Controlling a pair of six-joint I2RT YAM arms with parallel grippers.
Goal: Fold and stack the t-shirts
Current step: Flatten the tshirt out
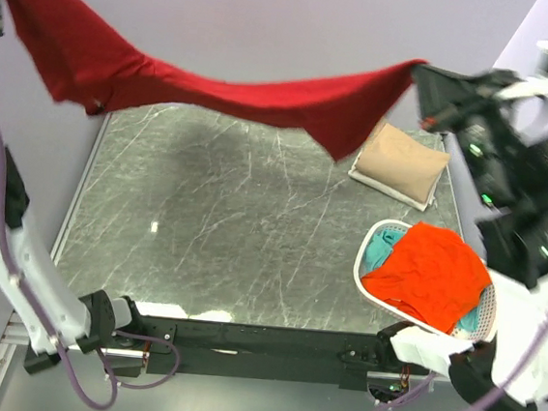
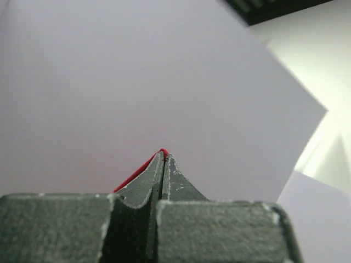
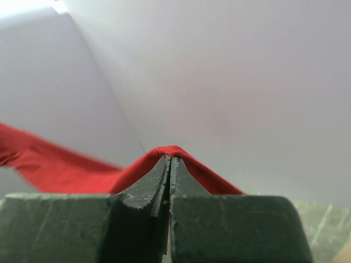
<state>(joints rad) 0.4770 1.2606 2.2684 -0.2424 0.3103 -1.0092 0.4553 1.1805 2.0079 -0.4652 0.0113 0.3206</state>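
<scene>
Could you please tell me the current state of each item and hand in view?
dark red t-shirt: unfolded, held in the air between both hands, sagging mid-span.
tan t-shirt: folded, lying on the table.
orange-red t-shirt: crumpled, topmost in the basket.
teal t-shirt: crumpled, beneath the orange-red one.
basket: upright, holding shirts.
left hand: shut on the dark red t-shirt.
right hand: shut on the dark red t-shirt.

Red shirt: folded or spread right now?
Spread. The dark red shirt hangs stretched between the left gripper and right gripper, both shut on its edges, sagging mid-air above the table.
</scene>
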